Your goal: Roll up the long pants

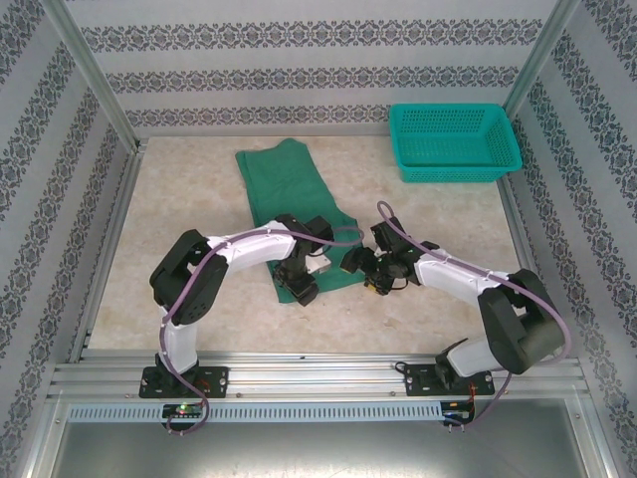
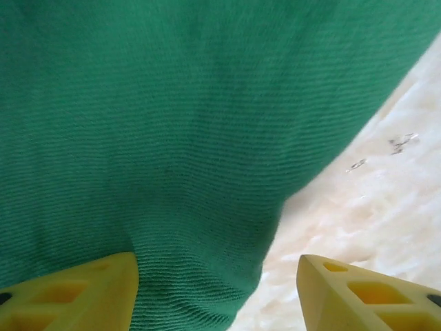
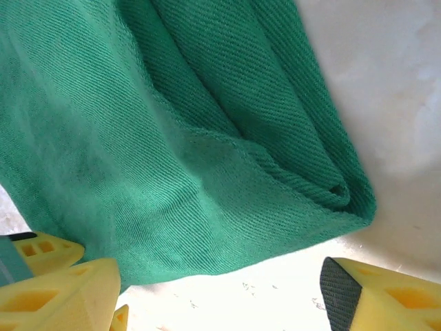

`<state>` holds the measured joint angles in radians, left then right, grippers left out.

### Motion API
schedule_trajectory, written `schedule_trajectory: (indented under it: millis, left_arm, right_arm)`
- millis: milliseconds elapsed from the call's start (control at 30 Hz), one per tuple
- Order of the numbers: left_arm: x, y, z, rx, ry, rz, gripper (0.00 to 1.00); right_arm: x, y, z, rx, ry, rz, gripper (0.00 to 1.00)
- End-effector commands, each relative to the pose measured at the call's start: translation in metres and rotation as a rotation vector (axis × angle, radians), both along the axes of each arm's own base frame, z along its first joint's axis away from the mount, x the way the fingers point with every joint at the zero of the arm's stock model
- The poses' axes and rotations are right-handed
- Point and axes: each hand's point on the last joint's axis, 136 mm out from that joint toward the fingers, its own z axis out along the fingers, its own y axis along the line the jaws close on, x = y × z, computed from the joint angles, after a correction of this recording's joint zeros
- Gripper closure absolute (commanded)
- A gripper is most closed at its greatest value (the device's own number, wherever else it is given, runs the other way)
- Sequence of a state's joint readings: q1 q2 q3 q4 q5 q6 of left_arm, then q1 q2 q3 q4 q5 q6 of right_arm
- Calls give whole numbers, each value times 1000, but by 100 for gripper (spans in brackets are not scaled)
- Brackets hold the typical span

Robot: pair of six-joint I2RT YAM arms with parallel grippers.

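Pincers first: my left gripper (image 2: 217, 279) has its two chunky yellow fingers (image 2: 76, 296) spread wide, clamping nothing, with the long pants (image 2: 172, 138) lying under and between them. It's one pair, soft dark green twill with a fine ribbed weave. My right gripper (image 3: 220, 283) gapes too, empty, right at the thick folded edge. The pants lie mid-table, with the near end bunched between my two arms. One teal mesh basket (image 1: 453, 171) sits in the far right corner of the pale speckled table (image 1: 179, 199).

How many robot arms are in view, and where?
2. The left arm reaches from the near left over the green pants' near end; the right arm comes from the near right toward that end.
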<state>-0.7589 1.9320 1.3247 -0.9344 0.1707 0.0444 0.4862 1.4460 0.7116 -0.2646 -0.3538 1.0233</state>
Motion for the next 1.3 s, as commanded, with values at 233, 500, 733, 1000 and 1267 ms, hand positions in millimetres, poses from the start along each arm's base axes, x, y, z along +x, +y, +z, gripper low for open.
schedule_trajectory:
  millis: [233, 500, 733, 1000, 1267]
  left_arm:
    - [2, -1, -30, 16, 3, -9, 34]
    - [7, 8, -61, 95, -6, 22, 72]
    - [-4, -18, -9, -20, 90, 31, 98]
    - [-18, -60, 46, -210, 251, 88, 92]
    - [-3, -71, 46, -317, 400, 237, 90]
  right_arm:
    - [7, 5, -2, 16, 24, -3, 22]
    - [7, 2, -2, 5, 22, -3, 23]
    - [18, -21, 10, -44, -19, -27, 23]
    - [43, -57, 43, -77, -95, -80, 22]
    - [52, -63, 65, -55, -154, -97, 22]
